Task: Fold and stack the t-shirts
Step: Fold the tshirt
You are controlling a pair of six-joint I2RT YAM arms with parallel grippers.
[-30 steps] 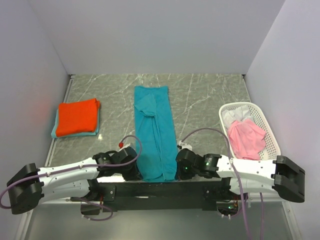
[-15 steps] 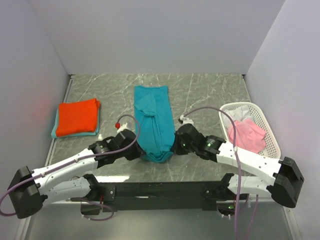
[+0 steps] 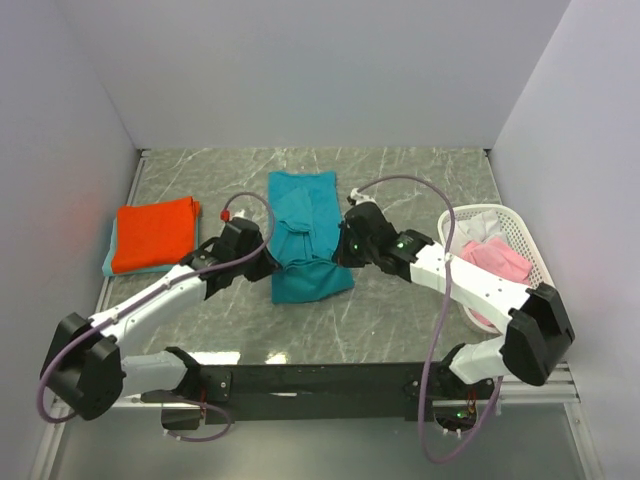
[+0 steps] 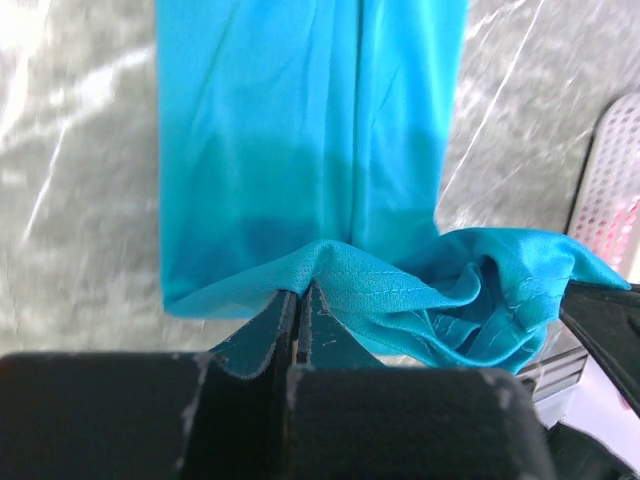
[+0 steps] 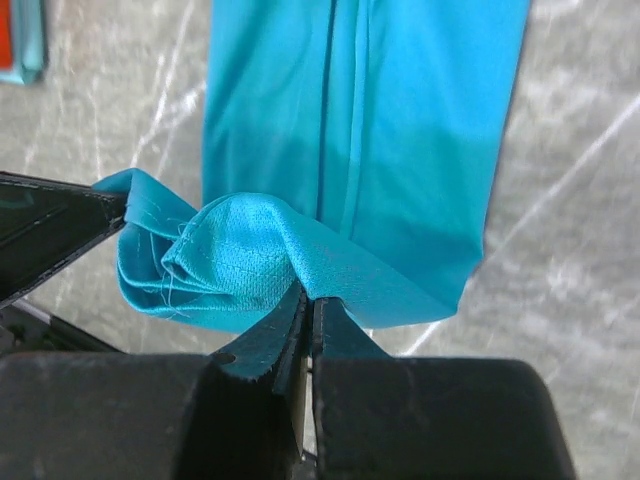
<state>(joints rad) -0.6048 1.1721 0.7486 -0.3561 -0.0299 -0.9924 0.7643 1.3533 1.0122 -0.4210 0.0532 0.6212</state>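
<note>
Moved: near hem of blue shirt (image 3: 300, 200), lifted and carried toward its far end.
Blue shirt: centre of table (image 3: 410, 190), near part doubled over the rest.
Left gripper (image 4: 298, 296): clamped on hem's left corner.
Right gripper (image 5: 308, 300): clamped on right corner.

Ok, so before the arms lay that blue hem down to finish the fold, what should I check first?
1. The left gripper is shut on the hem of the teal-blue shirt: ok.
2. The right gripper is shut on the same hem: ok.
3. Hem taut between them: not ok, cloth bunches in the middle.
4. Far half flat on the table: ok.
5. Landing spot apart from the orange-red shirt and the basket: ok.
6. Sleeves tucked underneath: cannot tell.
</note>
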